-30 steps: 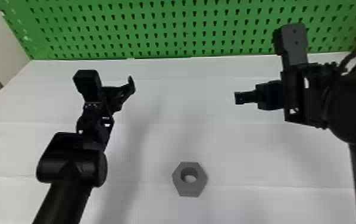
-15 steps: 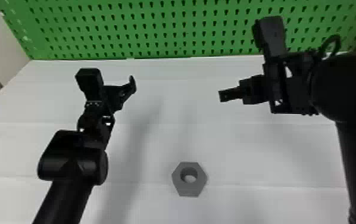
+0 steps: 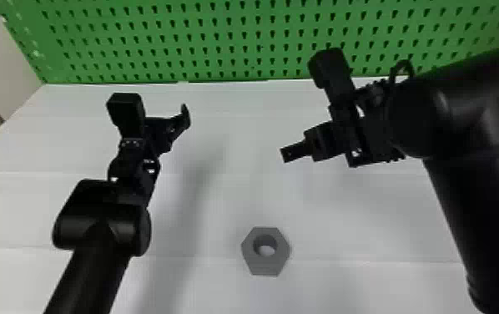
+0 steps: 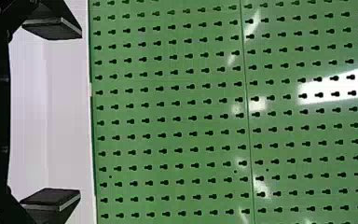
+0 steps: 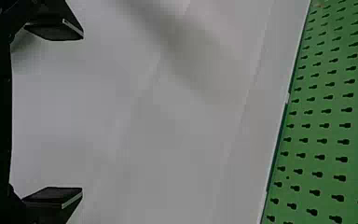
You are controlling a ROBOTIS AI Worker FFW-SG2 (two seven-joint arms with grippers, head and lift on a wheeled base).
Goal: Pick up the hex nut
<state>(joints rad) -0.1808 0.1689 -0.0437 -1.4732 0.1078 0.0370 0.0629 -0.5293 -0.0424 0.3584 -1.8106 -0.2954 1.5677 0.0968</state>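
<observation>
Centrally, toward six o'clock in the head view, a grey hex nut (image 3: 266, 265) lies flat on a white surface (image 3: 323, 234), its round hole facing up. Faint seams cross the surface from nine o'clock to three o'clock, and one passes by the nut. At twelve o'clock, a green pegboard (image 3: 236, 37) with rows of dark, keyhole-shaped slots stands along the far edge.

Two black robot arms reach over the surface. The left arm (image 3: 94, 259) comes in from between seven and eight o'clock; its left gripper (image 3: 168, 127) is at about eleven o'clock from the nut, well apart from it. The right arm (image 3: 461, 200) is at the three to four o'clock side, and its right gripper (image 3: 290, 153) points toward nine o'clock, between twelve and one o'clock from the nut and not touching it. A soft grey shadow (image 3: 192, 200) falls between the left arm and the nut.

In the left wrist view, the left gripper (image 4: 80, 113) is spread wide and holds nothing, with the pegboard beyond its fingers. In the right wrist view, the right gripper (image 5: 82, 114) is also wide and empty, with the white surface behind the gap.
</observation>
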